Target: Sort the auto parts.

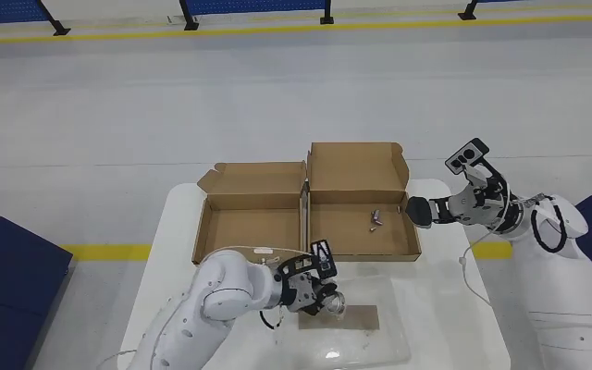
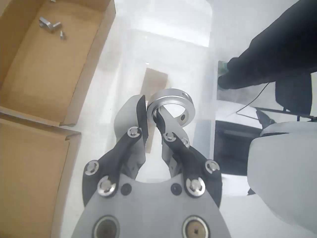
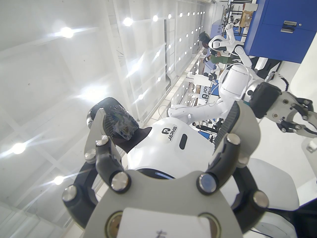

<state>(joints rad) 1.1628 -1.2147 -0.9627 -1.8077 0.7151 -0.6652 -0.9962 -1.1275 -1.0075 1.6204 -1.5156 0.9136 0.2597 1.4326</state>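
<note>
My left gripper (image 2: pixel 149 111) is shut on a silver metal ring (image 2: pixel 178 94), pinching its wall with one finger inside the hole and one outside. It holds the ring above a clear plastic tray (image 1: pixel 393 342) at the table's front, where the left gripper (image 1: pixel 326 294) and the ring (image 1: pixel 336 301) also appear from above. The right cardboard box (image 1: pixel 319 227) holds a few small metal parts (image 1: pixel 375 219), a bracket (image 2: pixel 48 24) and screws among them. The left cardboard box (image 1: pixel 250 231) looks bare inside. My right gripper (image 3: pixel 168 110) stands open, tilted upward, at the right box's outer side (image 1: pixel 418 213).
A brown cardboard strip (image 1: pixel 356 317) lies in the clear tray. Both boxes have raised lid flaps at the back. A thin white cable (image 1: pixel 467 268) runs over the table's right side. The white table (image 1: pixel 166 277) ends close to the left of the boxes.
</note>
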